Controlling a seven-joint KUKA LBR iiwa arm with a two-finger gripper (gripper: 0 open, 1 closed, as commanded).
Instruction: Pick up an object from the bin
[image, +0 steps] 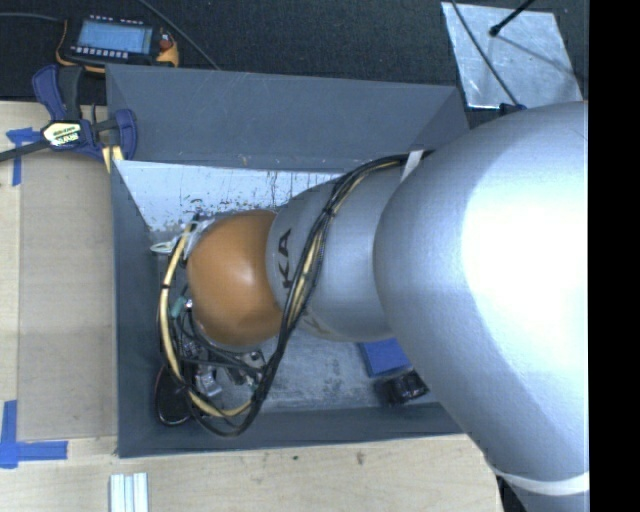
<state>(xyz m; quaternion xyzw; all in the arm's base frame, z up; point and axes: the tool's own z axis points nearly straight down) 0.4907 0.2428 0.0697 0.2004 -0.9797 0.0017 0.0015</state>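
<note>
The grey metal bin (130, 330) is sitting in the middle of the frame, and most of its inside is lying under the big silver arm (480, 280), which is reaching in from the right and bending down toward the lower left of the bin. On the strip of scuffed floor showing along the bin's lower edge, a flat blue piece (383, 355) is lying at the lower middle, partly tucked under the arm. A small black thing (405, 388) is resting just below it, close against the front wall. In the lower left corner a dark rounded shape (170, 402) is lying beside the wrist's gear; I cannot tell whether it is a loose thing or part of the robot. The jaws are pointing down into that lower left part, underneath the orange cover (230, 280) and a loop of yellow and black cables (270, 370). I cannot tell whether they are apart, together or clamped on anything. The blue piece and the black thing are lying well to the right of them, with bare floor between. The bin's far slope is showing pale with dark specks. A light worktop (300, 470) is running along the bottom and left of the frame. Beyond the bin, in the upper left, a small device with a lit display (115, 38) is sitting on a dark surface.
</note>
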